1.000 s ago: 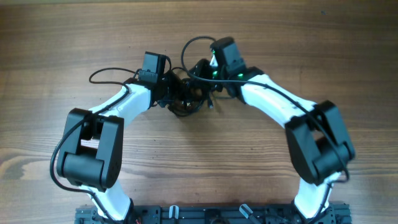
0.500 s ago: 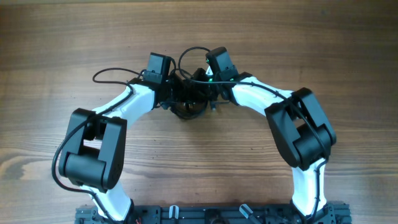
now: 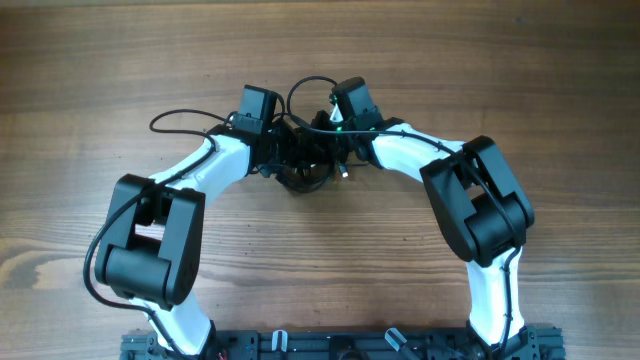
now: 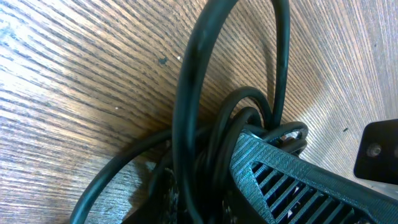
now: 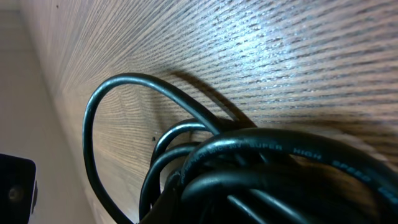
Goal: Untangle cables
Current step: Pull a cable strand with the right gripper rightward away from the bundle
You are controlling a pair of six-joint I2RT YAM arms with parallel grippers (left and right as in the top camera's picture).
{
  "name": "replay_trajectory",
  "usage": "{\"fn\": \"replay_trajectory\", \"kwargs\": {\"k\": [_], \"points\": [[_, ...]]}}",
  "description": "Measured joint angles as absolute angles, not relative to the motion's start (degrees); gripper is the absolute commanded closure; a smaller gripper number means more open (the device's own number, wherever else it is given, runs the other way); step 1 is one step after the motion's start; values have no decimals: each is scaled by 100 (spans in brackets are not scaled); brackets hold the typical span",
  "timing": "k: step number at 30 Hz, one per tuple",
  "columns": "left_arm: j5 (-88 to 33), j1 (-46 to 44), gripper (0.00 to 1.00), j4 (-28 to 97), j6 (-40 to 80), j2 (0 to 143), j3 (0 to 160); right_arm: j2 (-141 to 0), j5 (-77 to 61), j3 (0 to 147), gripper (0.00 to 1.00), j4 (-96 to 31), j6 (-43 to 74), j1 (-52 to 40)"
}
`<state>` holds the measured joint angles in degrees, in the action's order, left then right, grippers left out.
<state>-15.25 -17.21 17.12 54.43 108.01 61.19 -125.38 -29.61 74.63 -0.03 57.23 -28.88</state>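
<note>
Cables (image 3: 303, 172) — one knotted black bundle, lying mid-desk (image 3: 520, 70).
Left fingers (image 4: 280, 177) and right fingers (image 3: 328, 128) sit buried in the knot from either side, loops pressed against them — the right clenched on a cord; whether the left is clenched or released cannot be told.

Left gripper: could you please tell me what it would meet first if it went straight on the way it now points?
The cables: the left gripper points straight into the knotted bundle, with loops close against its finger in the wrist view. Whether it touches them is unclear.
</note>
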Motion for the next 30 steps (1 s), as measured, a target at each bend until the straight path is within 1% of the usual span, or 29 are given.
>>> {"fn": "replay_trajectory", "kwargs": {"k": [11, 16, 22, 30], "points": [[-1660, -1721, 78, 1767, 5441, 10798, 6130, -12326, -3301, 7395, 96, -255, 4877, -2727], [-1719, -1719, 78, 1831, 5446, 10768, 6198, -11721, -3210, 7242, 96, -510, 4589, -2628], [-1516, -1706, 78, 1979, 5487, 10801, 6180, -10460, -3387, 7244, 96, -578, 4438, -2554], [-1439, -1678, 78, 2018, 5522, 10801, 6182, -10261, -3739, 7244, 96, -615, 4425, -2502]]}}
